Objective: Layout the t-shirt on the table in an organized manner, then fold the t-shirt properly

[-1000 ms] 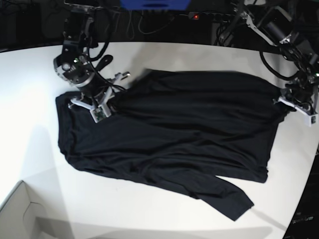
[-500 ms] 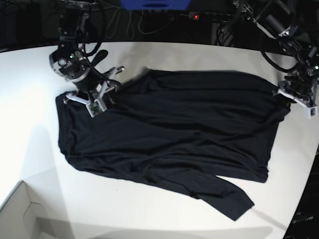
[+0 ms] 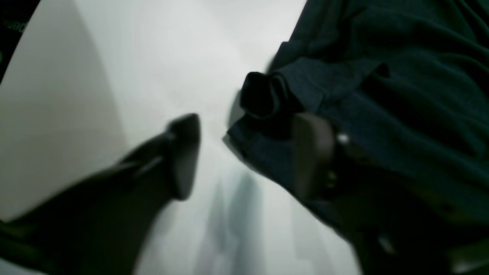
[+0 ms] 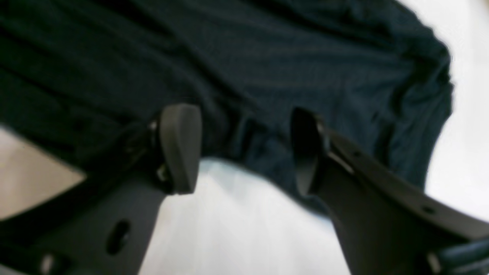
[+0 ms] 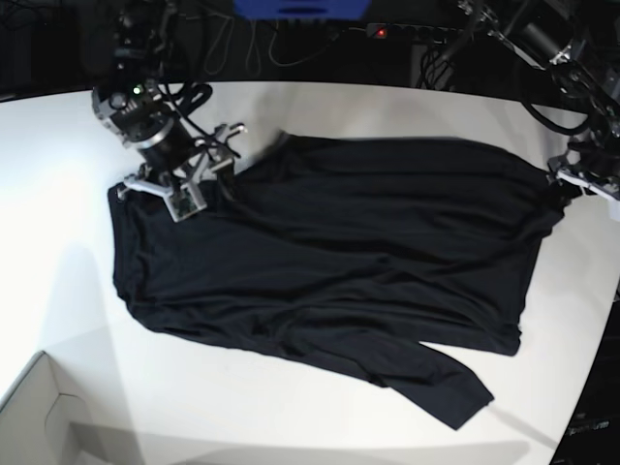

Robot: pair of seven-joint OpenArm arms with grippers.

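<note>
Both grippers, left (image 3: 244,156) and right (image 4: 244,145), gape, pinching nothing (shirt (image 5: 329,271) lies spread for folding on table (image 5: 320,107)).

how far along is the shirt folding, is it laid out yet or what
Mostly laid out: the t-shirt lies spread across the table, though wrinkled, one sleeve trailing toward the near edge. In hand: nothing; the left gripper and right gripper are open at opposite edges. No fold has been made, so all the folding is left.
</note>
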